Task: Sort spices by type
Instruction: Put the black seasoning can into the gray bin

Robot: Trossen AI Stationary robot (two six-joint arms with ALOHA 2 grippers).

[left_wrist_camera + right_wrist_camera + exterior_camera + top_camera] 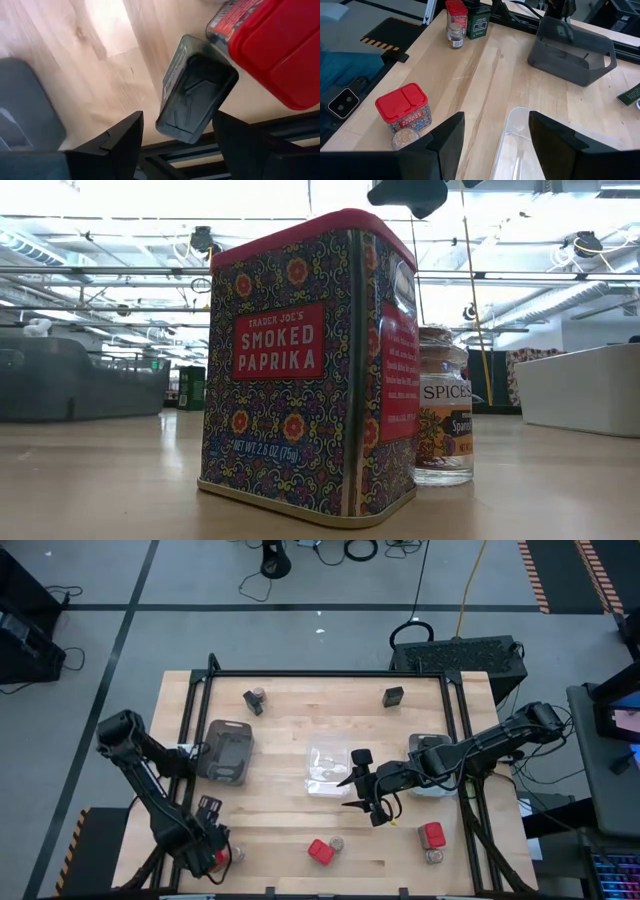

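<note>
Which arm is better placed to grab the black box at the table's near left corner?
Left. Its open claw hangs right over the small black box beside a red-lidded box; the right claw is mid-table, farther off.

The table (300, 720) was smooth pale wood, the paprika box (305, 370) looked like shiny printed metal with a red plastic lid, the little jar (443, 405) was clear glass, and the grey tray (572, 47) was see-through plastic.

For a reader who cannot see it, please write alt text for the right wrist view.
The right hand, open, hovers above the clear tray on a wooden table. A red spice box stands nearby beside a small jar; farther off are a grey tray, another red box and a black box.
</note>
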